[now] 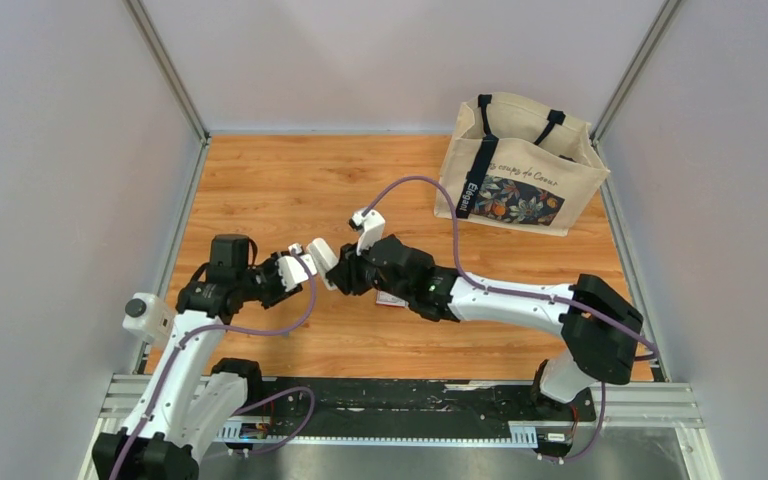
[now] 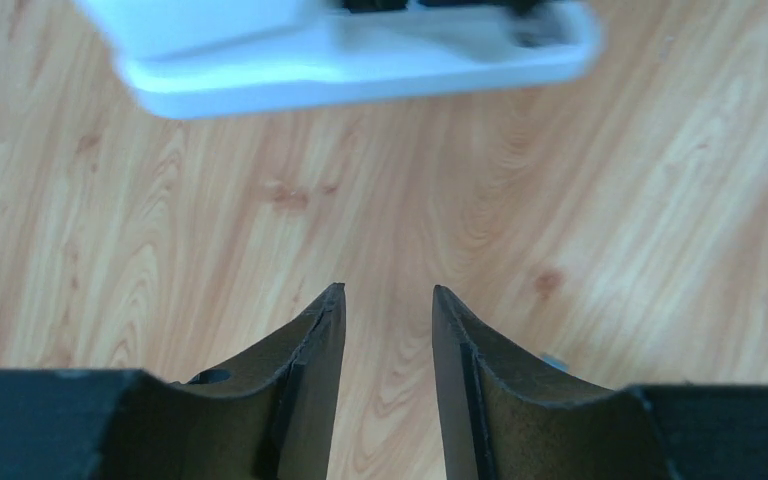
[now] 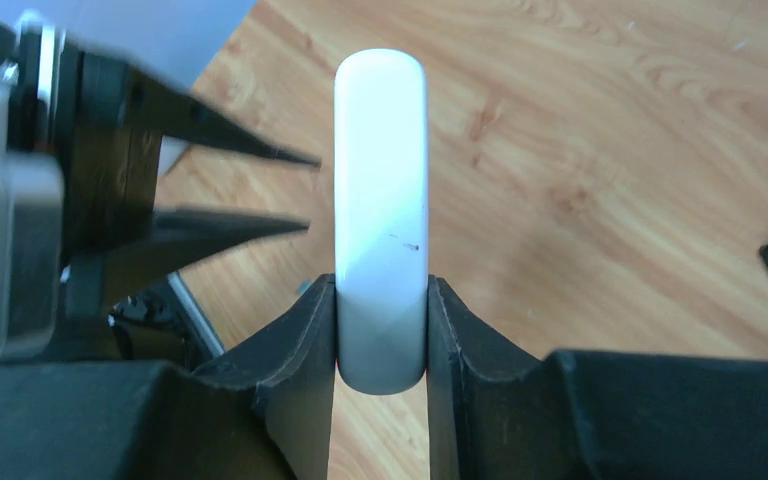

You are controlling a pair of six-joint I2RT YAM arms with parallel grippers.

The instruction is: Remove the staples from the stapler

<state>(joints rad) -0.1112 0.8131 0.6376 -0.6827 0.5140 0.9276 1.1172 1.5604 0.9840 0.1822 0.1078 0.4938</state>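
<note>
My right gripper (image 3: 381, 285) (image 1: 345, 272) is shut on one end of a white stapler (image 3: 380, 200) (image 1: 322, 256), which sticks out ahead of it above the wooden table (image 1: 260, 190). My left gripper (image 2: 388, 290) (image 1: 298, 270) stands open with only bare wood between its fingers. In the right wrist view its fingertips (image 3: 305, 160) point at the stapler's side, a short way off. The left wrist view shows the stapler (image 2: 360, 55) blurred along the top edge. No staples show clearly. A tiny grey bit (image 2: 555, 362) lies on the wood by my left gripper; I cannot tell what it is.
A cream tote bag (image 1: 520, 165) with dark handles stands at the back right. A small white labelled item (image 1: 392, 298) lies on the table, partly under my right arm. Grey walls close in the table on the left, back and right.
</note>
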